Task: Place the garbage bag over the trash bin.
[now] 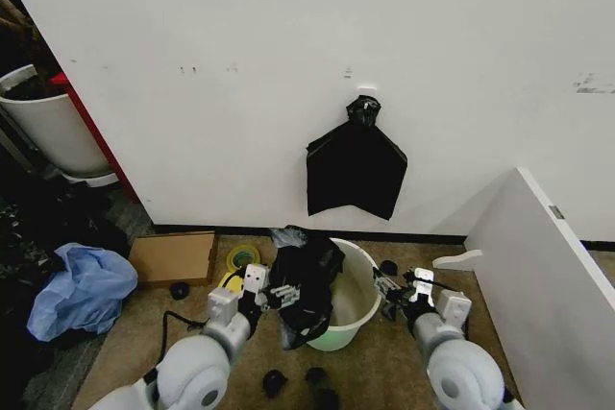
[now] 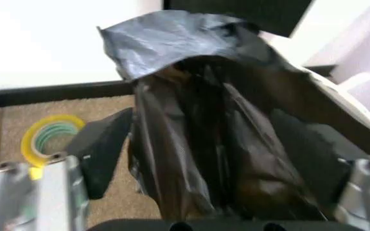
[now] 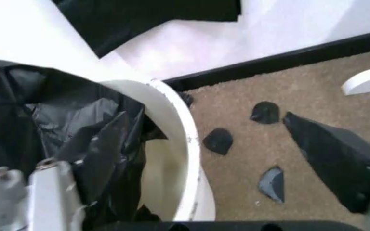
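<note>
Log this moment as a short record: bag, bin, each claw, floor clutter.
garbage bag: draped over the near-left rim, partly inside the bin
trash bin: upright on carpet, right rim still bare
left claw: at the bag's left side, bag between its open fingers
right claw: open, by the bin's right rim
clutter: tape roll, cardboard box

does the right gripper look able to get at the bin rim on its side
Probably yes: the right gripper sits open beside the trash bin, whose near rim is bare; the garbage bag drapes the far side, by the left gripper.
</note>
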Available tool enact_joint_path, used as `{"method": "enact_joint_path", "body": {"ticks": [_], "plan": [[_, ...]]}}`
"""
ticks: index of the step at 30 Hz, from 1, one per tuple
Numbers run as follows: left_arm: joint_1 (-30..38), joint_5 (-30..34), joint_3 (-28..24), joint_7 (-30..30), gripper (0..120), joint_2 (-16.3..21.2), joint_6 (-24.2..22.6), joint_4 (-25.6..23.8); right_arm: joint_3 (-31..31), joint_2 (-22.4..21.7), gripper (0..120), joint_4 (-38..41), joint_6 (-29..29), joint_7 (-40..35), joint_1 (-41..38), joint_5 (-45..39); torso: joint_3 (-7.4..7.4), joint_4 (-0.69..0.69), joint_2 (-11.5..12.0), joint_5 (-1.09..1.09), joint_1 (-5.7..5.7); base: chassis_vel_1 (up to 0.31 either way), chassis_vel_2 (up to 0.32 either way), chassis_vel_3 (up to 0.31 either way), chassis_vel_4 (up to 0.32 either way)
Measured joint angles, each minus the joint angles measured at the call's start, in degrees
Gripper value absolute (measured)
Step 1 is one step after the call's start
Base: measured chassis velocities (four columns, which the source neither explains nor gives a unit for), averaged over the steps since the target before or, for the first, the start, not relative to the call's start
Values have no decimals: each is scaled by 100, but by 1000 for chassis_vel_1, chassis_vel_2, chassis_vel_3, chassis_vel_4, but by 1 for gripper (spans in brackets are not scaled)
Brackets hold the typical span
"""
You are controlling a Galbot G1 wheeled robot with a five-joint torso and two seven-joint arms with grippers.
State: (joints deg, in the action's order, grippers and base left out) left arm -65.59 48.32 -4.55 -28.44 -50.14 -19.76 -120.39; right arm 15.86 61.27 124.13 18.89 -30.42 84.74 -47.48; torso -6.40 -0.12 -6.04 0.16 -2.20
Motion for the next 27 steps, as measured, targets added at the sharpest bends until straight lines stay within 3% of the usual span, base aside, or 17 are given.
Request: {"method": "enact_joint_path", "body": {"ticks": [7, 18, 27], "plan": [[636, 545, -217, -540, 77, -397, -418, 496, 259, 14, 100, 216, 33, 4, 249, -40, 0, 1, 0, 0, 0, 0, 0, 0, 0], [928, 960, -298, -868, 74, -685, -700, 788, 294, 44, 100, 271, 43, -7, 320, -43, 0, 1, 0, 0, 0, 0, 0, 0, 0], [1167, 1506, -351, -1224, 53, -1189, -937, 1393, 320, 64, 100, 282, 55, -30, 346, -64, 0, 1, 0, 0, 0, 0, 0, 0, 0]]}}
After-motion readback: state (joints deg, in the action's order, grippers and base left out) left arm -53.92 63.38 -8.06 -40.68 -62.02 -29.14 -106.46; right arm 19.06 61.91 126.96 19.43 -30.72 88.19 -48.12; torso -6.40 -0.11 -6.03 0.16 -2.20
